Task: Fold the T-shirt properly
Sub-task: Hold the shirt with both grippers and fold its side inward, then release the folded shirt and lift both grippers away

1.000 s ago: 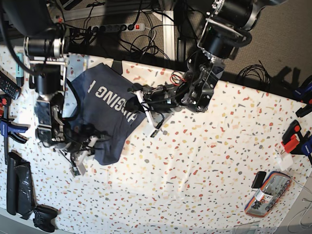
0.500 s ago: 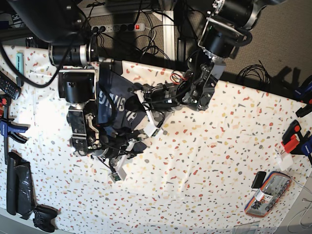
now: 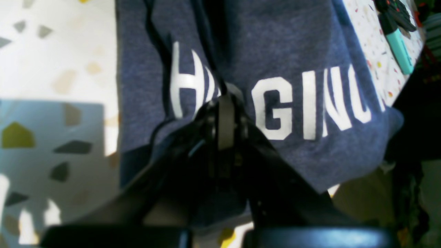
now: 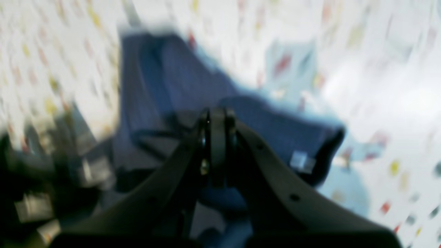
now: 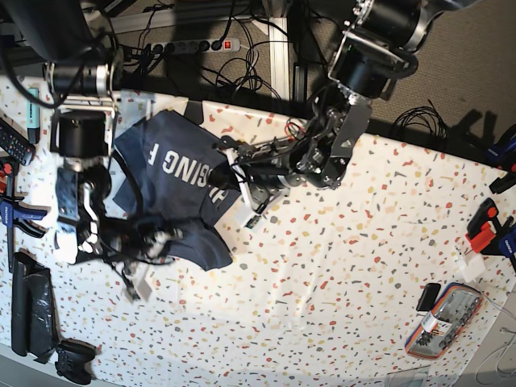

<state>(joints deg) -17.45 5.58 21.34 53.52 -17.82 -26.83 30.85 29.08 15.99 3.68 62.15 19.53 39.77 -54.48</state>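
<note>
T-shirt: a big dark slate-blue heathered cotton T-shirt [image 5: 173, 189] with white block letters. It lies bunched up near the far left corner of the tabletop, letters facing up.
Tabletop: a white tabletop [image 5: 339, 274] with little red, yellow and grey speckles. Most of it is bare.
Left gripper: the black left gripper [image 3: 225, 98] is closed tight. In the left wrist view its tips pinch a fold of the T-shirt right in the white letters [image 3: 275, 106].
Right gripper: the black right gripper [image 4: 215, 119] is closed tight too. The right wrist view is blurry, but blue cloth bunches at its tips, so it seems to pinch the T-shirt's near edge.
Arms: in the base view one arm reaches in from the far side to the shirt's right edge. The other arm stands at the left of the shirt, bent down to its low edge.
Other things: a black bag [image 5: 31, 314] lies at the left edge of the tabletop. A small orange-rimmed case [image 5: 443, 329] sits at the right near corner, well apart from the shirt.
</note>
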